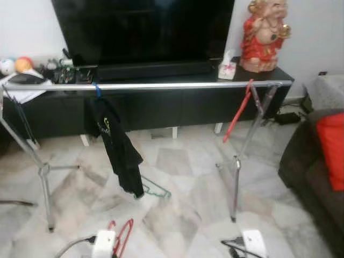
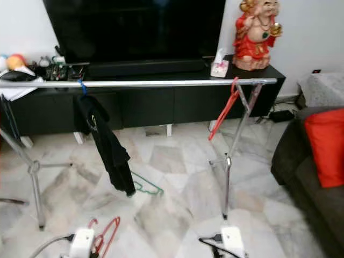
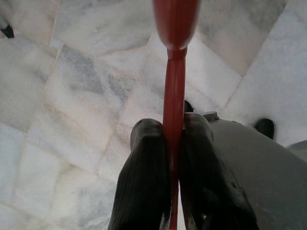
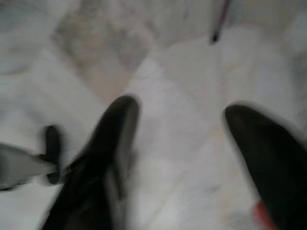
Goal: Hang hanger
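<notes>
Below, the left gripper clamps a red hanger between its fingers over marble floor. Ahead, the rail carries a black garment and another red hanger; the right gripper is spread, empty.

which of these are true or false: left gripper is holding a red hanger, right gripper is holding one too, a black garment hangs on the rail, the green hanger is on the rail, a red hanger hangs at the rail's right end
1. The left gripper is shut on a red hanger. True.
2. The right gripper holds a hanger too. False: its fingers are spread apart over the marble floor.
3. A black garment hangs on the rail. True.
4. The green hanger is on the rail. False: it lies on the floor below the garment.
5. A second red hanger hangs near the rail's right end. True.
</notes>
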Robot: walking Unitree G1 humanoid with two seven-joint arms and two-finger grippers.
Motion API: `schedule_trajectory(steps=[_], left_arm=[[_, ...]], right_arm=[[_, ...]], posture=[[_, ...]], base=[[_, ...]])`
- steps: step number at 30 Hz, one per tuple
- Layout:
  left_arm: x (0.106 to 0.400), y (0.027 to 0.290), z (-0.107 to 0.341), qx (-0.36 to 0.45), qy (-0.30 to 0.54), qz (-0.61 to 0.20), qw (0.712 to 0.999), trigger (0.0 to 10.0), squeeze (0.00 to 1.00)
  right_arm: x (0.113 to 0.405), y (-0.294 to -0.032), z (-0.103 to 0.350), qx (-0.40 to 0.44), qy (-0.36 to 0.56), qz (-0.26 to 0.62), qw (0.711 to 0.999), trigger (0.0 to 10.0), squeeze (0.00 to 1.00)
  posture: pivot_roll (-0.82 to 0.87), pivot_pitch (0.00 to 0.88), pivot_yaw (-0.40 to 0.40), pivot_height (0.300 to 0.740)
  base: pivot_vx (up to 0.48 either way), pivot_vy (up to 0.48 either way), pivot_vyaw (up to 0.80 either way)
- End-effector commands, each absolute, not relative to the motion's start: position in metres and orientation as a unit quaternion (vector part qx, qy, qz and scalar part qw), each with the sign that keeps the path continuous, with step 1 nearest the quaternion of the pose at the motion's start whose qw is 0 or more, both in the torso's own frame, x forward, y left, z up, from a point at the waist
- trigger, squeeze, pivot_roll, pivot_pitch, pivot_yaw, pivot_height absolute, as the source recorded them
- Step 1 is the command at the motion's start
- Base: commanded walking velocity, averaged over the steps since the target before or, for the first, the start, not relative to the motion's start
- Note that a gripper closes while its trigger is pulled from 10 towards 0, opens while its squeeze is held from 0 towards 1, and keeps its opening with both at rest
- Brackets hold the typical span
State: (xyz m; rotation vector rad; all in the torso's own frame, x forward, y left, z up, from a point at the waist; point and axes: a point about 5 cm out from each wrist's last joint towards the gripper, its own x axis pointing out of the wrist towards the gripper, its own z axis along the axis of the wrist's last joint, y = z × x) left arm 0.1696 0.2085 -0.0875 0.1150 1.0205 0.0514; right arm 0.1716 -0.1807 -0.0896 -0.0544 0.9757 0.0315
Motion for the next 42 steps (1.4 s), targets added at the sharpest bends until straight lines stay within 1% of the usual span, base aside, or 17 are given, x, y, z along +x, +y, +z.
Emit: schedule_trajectory(steps=[1,14,18,25,42], left_arm=[[0.176,0.198,-0.086,0.055,0.481,0.008,0.875,10.0,0.00],[0.177,0.197,-0.086,0.057,0.480,0.010,0.875,10.0,0.00],[0.177,0.198,-0.086,0.064,0.481,0.018,0.874,10.0,0.00],[0.182,0.202,-0.083,0.060,0.465,0.038,0.883,10.0,0.00],[0.187,0.203,-0.080,0.059,0.450,0.045,0.890,10.0,0.00]], right_arm=[[0.165,-0.195,-0.091,-0.036,0.479,-0.001,0.877,10.0,0.00],[0.164,-0.195,-0.091,-0.031,0.479,-0.003,0.877,10.0,0.00],[0.164,-0.196,-0.091,-0.029,0.478,-0.004,0.878,10.0,0.00],[0.164,-0.196,-0.091,-0.028,0.479,-0.004,0.878,10.0,0.00],[0.164,-0.195,-0.091,-0.024,0.478,-0.005,0.878,10.0,0.00]], posture=[[-0.04,0.000,-0.043,0.740],[-0.04,0.000,-0.043,0.740],[-0.04,0.000,-0.043,0.740],[-0.04,0.000,-0.044,0.740],[-0.04,0.000,-0.045,0.740]], base=[[0.244,-0.281,0.00],[0.246,-0.280,0.00],[0.000,0.000,0.00],[0.000,0.000,0.00],[0.000,0.000,0.00]])
